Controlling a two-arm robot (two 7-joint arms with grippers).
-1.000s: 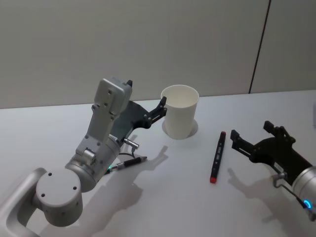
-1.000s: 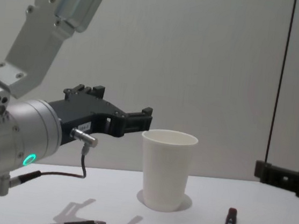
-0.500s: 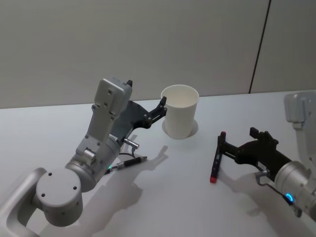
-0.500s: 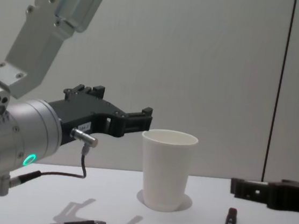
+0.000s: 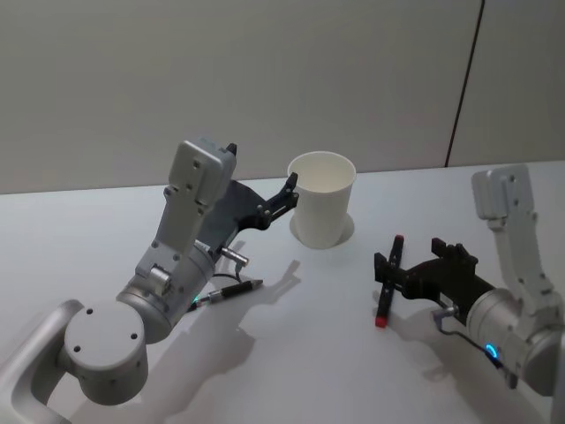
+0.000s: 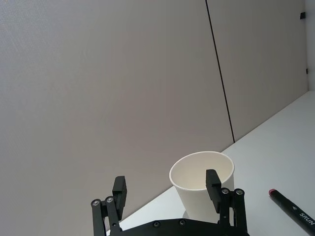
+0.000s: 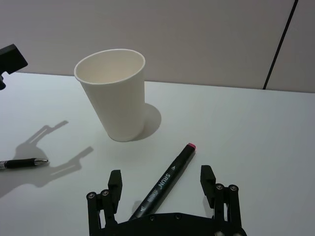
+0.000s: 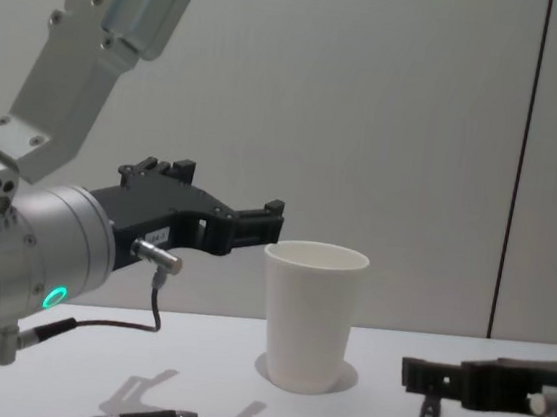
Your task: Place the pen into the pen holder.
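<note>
Right fingers gape wide, the pen between them on the white tabletop — left fingers open near the pen holder, grey wall beyond.

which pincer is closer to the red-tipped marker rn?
Right. The right pincer is open and low over the table, with the marker between its fingers. The left pincer is open, raised beside the paper cup rim, on the side away from the marker.

1. Light: bright, even, from above.
2. Shadows: soft, pale grey on the white table; the pen holder casts toward 4 o'clock, head view.
3. Wall: evenly lit, matte.
</note>
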